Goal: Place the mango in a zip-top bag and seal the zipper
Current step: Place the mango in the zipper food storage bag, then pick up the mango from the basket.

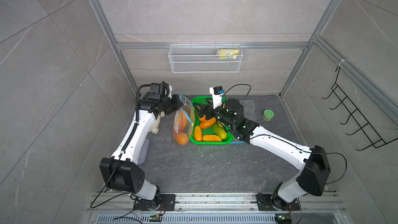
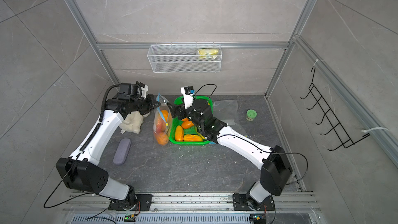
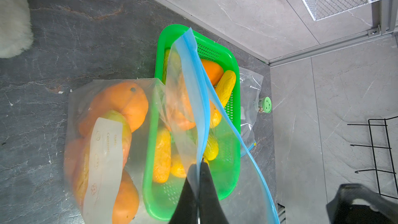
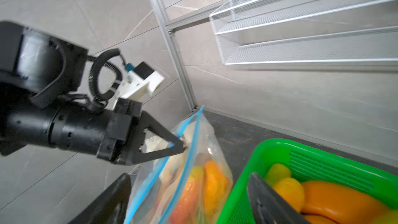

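Note:
A clear zip-top bag (image 1: 182, 123) (image 2: 161, 126) with blue zipper strips stands on the dark floor, just left of a green basket (image 1: 211, 142) (image 2: 187, 142). Orange mangoes (image 1: 181, 139) (image 3: 120, 102) lie inside the bag. Its two zipper strips stand apart in both wrist views. My left gripper (image 1: 180, 104) (image 3: 199, 164) is shut on one blue strip at the top of the bag (image 4: 193, 179). My right gripper (image 1: 197, 109) (image 4: 189, 175) is open and holds nothing, its jaws spread over the bag mouth and the basket's left rim (image 4: 280, 145). Several orange, yellow and green mangoes (image 1: 207, 123) lie in the basket.
A white fluffy toy (image 2: 132, 122) and a grey case (image 2: 122, 150) lie left of the bag. Another clear bag (image 2: 226, 108) and a green jar (image 1: 268, 115) sit right of the basket. A white mesh wall basket (image 1: 205, 61) hangs behind; a black wire rack (image 1: 355, 121) hangs on the right wall.

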`<state>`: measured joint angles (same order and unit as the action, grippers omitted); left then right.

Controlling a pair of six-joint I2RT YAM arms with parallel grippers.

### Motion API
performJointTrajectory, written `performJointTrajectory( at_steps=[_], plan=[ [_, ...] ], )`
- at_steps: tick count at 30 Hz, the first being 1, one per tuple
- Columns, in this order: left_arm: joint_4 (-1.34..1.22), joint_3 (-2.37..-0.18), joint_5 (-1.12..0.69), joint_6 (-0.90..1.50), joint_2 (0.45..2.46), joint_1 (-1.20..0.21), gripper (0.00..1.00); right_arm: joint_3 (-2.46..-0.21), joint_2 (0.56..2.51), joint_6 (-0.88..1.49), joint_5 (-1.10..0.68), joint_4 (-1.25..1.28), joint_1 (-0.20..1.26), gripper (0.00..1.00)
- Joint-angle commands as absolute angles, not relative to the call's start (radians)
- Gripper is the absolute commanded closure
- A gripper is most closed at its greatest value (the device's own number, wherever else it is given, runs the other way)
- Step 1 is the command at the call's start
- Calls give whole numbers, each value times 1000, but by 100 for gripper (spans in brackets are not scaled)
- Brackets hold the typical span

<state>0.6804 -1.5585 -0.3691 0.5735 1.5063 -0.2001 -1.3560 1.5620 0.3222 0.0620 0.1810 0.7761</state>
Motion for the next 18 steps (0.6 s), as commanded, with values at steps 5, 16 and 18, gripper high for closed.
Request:
performJointTrajectory(
  at_steps=[5,16,18],
  plan=[
    [538,-1490,-398,578,1401,-195,100,-1494,1770,536,270,-310,621,13],
    [529,-1474,-402,577,1405,-195,100,-1802,2104,603,263,-465,552,17],
    [534,-1477,-403,576,1413,-195,100,-1861,2156,618,265,-516,544,20]
  ],
)
